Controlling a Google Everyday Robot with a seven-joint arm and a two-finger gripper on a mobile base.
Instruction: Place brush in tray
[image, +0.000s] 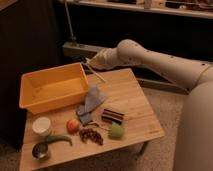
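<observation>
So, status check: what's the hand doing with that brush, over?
Hand at back right corner of tray, holding brush. Brush not yet in tray. Nothing in the way.

You have no text, label, brand, number or sign to read anywhere here. The tool (90, 62) hangs over the 12 o'clock edge of the pale wooden desk (135, 100), just off the 2 o'clock corner of the yellow-orange rectangular plastic tray (50, 103), and none of the three shows any lettering or marking you could make out.
</observation>
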